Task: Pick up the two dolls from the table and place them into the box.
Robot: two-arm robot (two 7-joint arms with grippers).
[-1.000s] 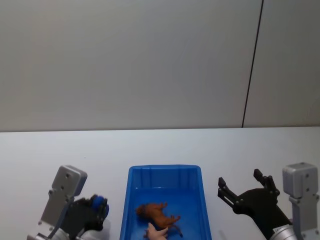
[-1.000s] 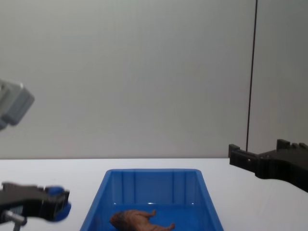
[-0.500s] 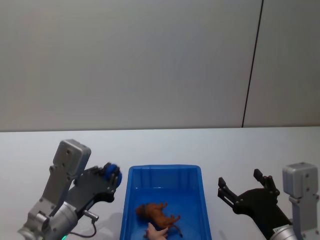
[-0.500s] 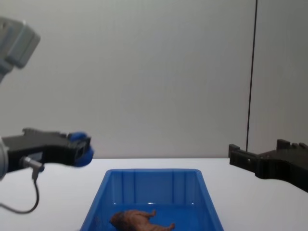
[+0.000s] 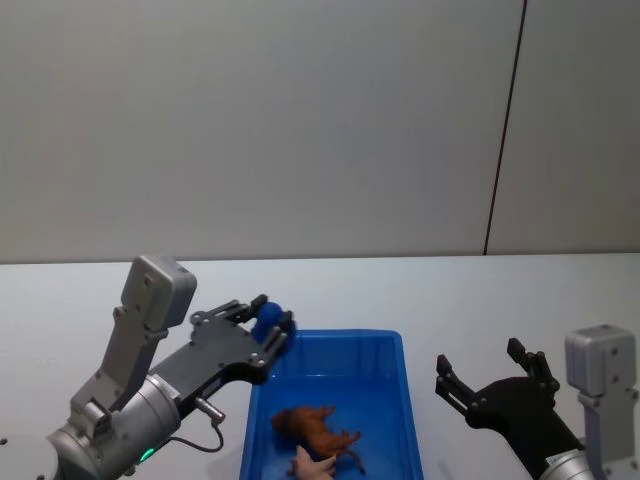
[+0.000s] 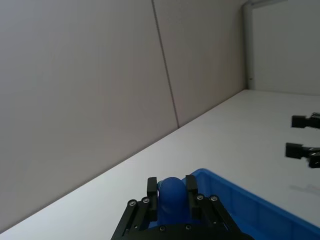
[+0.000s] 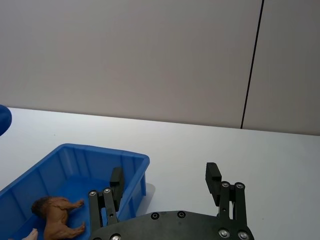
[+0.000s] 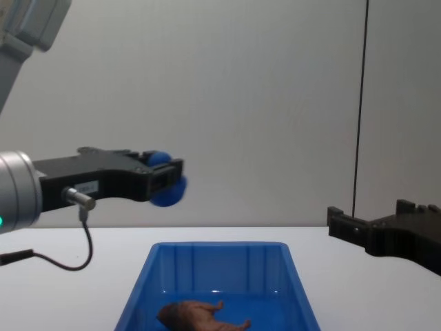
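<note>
The left hand [image 5: 268,328] is raised above the desk [image 5: 480,300], just over the far-left corner of the blue bin [image 5: 395,345]. Its fingers [image 6: 151,188] are closed on a small, rounded blue object [image 6: 172,192] (what the object is cannot be told from these views). In the chest view the left hand [image 8: 167,181] hangs well above the bin's rim [image 8: 220,245], with the blue object [image 8: 165,194] showing at the fingertips.

The right hand [image 5: 488,378] sits low over the desk, just beside the bin's right wall, not touching it. Its fingers [image 7: 213,175] are spread wide and hold nothing. In the chest view it enters from the right edge [image 8: 382,231].

The bin stands on the desk near its near edge, between the two arms. The brown lion figure [image 5: 315,428] lies on its side on the bin floor. A pale pink figure [image 5: 310,465] lies just beside it, toward the bin's near wall; only part of it is visible. In the right wrist view the lion figure [image 7: 57,215] and a tip of the pink figure [image 7: 31,234] both lie inside the bin [image 7: 127,165].
</note>
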